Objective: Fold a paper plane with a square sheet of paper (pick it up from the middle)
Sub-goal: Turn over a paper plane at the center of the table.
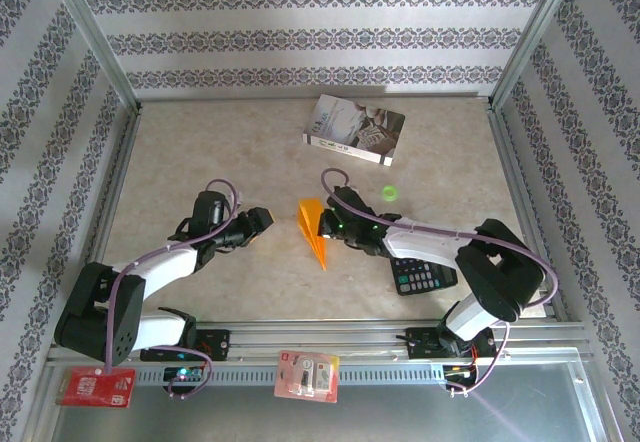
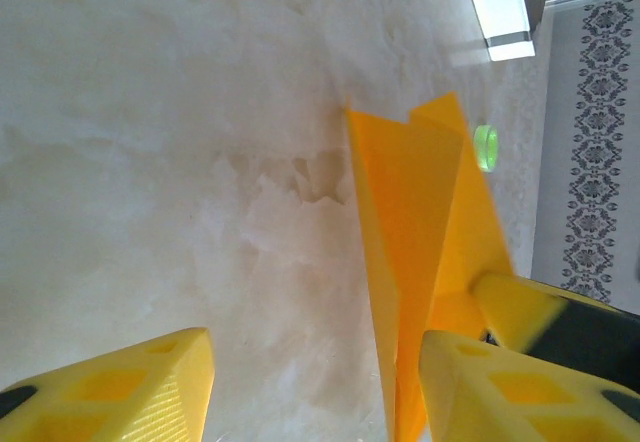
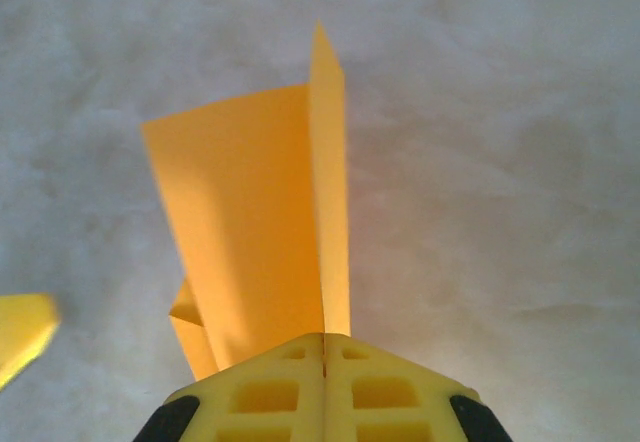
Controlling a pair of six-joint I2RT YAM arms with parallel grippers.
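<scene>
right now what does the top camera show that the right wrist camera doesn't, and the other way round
Top camera: the book, the calculator and a small green thing. Right wrist camera: a close look at the right gripper shut on the folded orange paper, one flap standing up. Shared: that paper, that gripper and the pale table.

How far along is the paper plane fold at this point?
Done: the orange paper is already folded into a narrow pointed shape with a raised flap. In hand: the right gripper is shut on one end; the left gripper is open, beside the paper. Left: probably the last wing creases and letting go.
</scene>
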